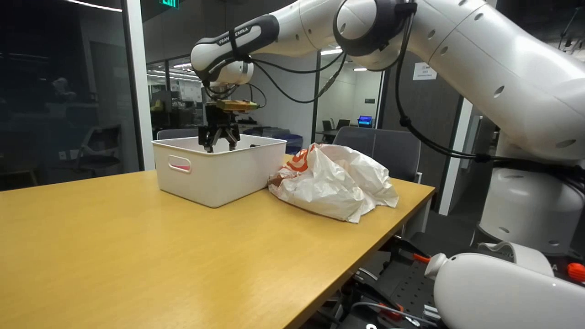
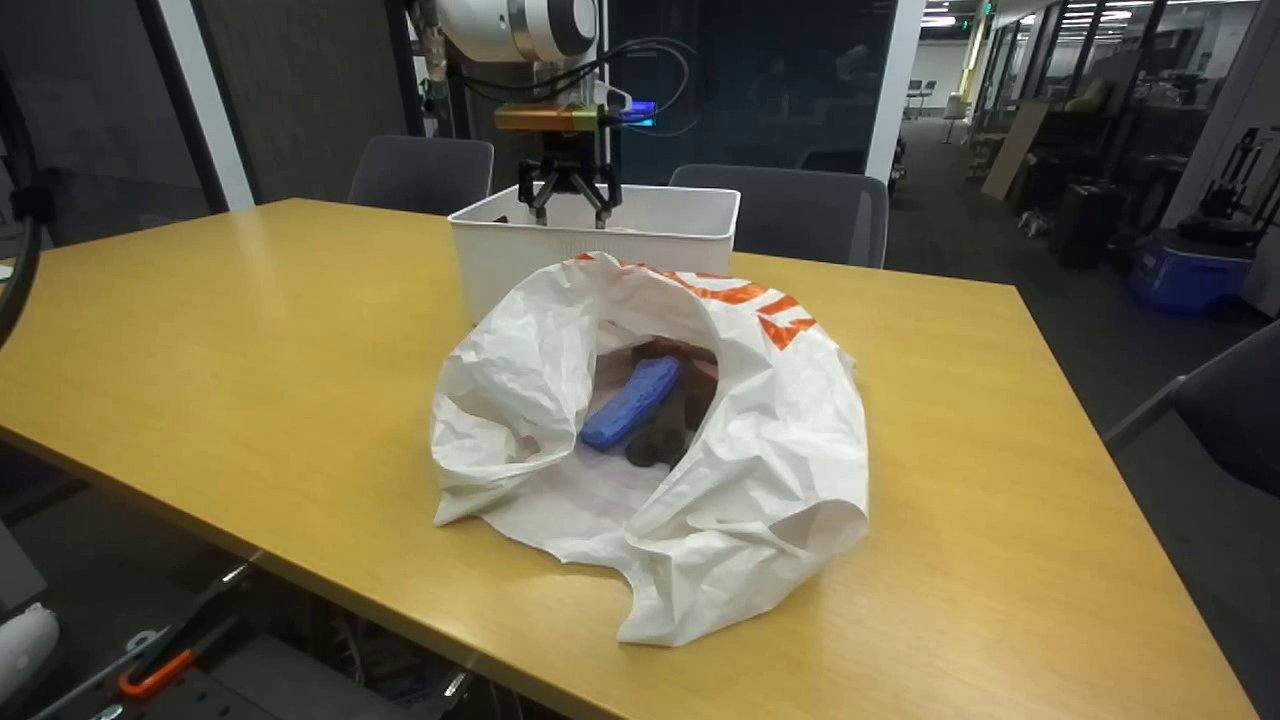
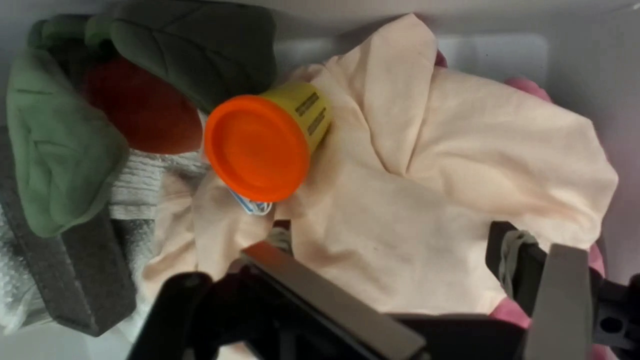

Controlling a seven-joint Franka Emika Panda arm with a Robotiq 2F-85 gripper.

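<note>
My gripper stands open, its two fingers wide apart with nothing between them. Below it in the wrist view spreads a crumpled peach cloth, with pink fabric peeking out at its edges. A yellow tub with an orange lid lies tilted on the cloth, up and left of the fingers. In both exterior views the gripper points down into a white bin, fingertips about at rim height. Whether the fingertips touch the cloth I cannot tell.
Also in the bin are a green and red plush thing and a dark grey block. A white plastic bag sits beside the bin, its mouth showing a blue object and something dark. Chairs stand behind the table.
</note>
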